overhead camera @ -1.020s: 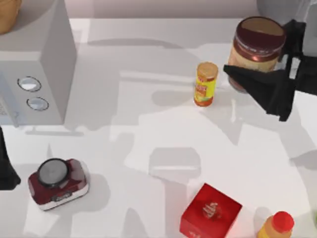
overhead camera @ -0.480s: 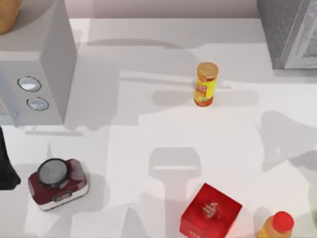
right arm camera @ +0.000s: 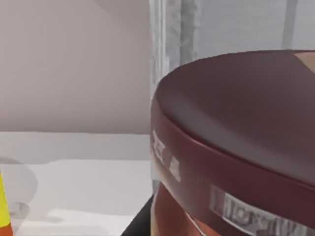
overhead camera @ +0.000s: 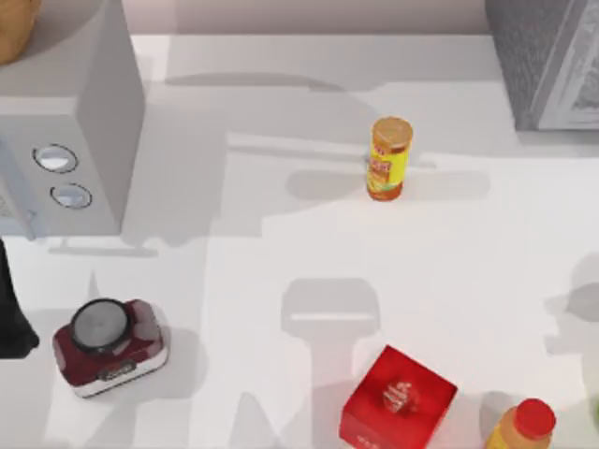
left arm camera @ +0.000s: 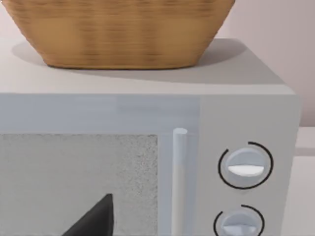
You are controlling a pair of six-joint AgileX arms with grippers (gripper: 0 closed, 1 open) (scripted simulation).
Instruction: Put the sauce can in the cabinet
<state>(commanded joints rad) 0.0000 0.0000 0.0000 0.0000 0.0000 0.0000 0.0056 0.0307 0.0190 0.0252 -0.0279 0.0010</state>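
White tabletop (overhead camera: 309, 243) stretches under the overhead camera, with a pale wall behind it. Largest on it is a light grey appliance (overhead camera: 70, 140) with two round knobs at the table's left; the left wrist camera looks straight at its door, a woven basket (left arm camera: 123, 32) resting on top. The left arm (overhead camera: 11, 309) is parked at the left edge — a dark fingertip (left arm camera: 96, 219) juts in front of the appliance door, and I cannot tell whether that gripper is open or closed.

At the table's far right corner stands the cabinet (overhead camera: 538, 56), dark grey and speckled, with a paler framed door (overhead camera: 580, 89).

From the right wrist camera, the sauce can (right arm camera: 236, 147) sits directly in front of the right gripper, very close, its wide maroon lid uppermost and its axis upright; the grip looks closed on the can, though the fingers are barely visible. The cabinet's pale frame (right arm camera: 172, 54) rises just beyond the can — so the coming move is forward, away from the gripper, by the right arm.

Smaller items: a red box (overhead camera: 398, 400), a maroon scale (overhead camera: 108, 346), a slim yellow can (overhead camera: 388, 157), a yellow bottle (overhead camera: 522, 428).
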